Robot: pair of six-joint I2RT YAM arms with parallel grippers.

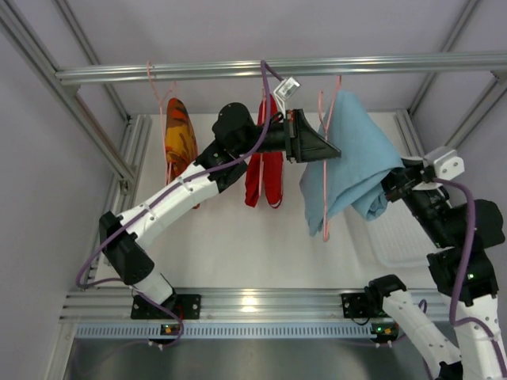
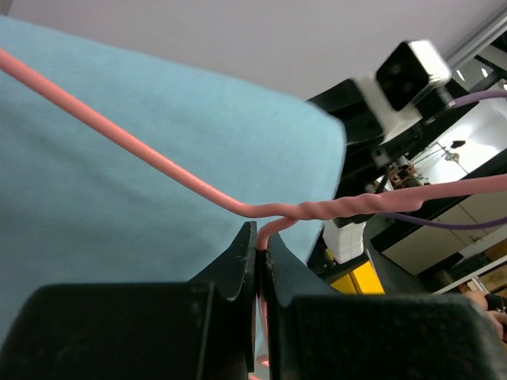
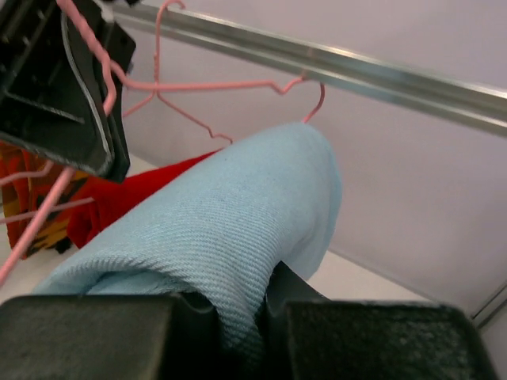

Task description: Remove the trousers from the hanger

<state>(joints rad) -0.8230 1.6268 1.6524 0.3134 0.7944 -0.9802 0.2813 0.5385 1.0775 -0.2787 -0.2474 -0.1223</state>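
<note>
The light blue trousers [image 1: 348, 162] hang on a pink wire hanger [image 1: 324, 207] from the rail. My left gripper [image 1: 321, 148] is shut on the hanger wire just below its twisted neck [image 2: 341, 210], with the blue cloth [image 2: 119, 174] beside it. My right gripper [image 1: 390, 184] is shut on a fold of the light blue trousers [image 3: 230, 229] at their right side. The red trousers [image 1: 264, 178] hang at the middle and the orange-yellow patterned trousers [image 1: 180, 138] at the left, each on its own pink hanger. Both also show in the right wrist view, red [image 3: 135, 198] and orange [image 3: 32, 198].
A metal rail [image 1: 356, 65] crosses the top of the frame and carries the hangers. Metal frame posts [image 1: 119, 158] stand at the left and right. A white tray [image 1: 396, 237] lies on the table at the right, under my right arm.
</note>
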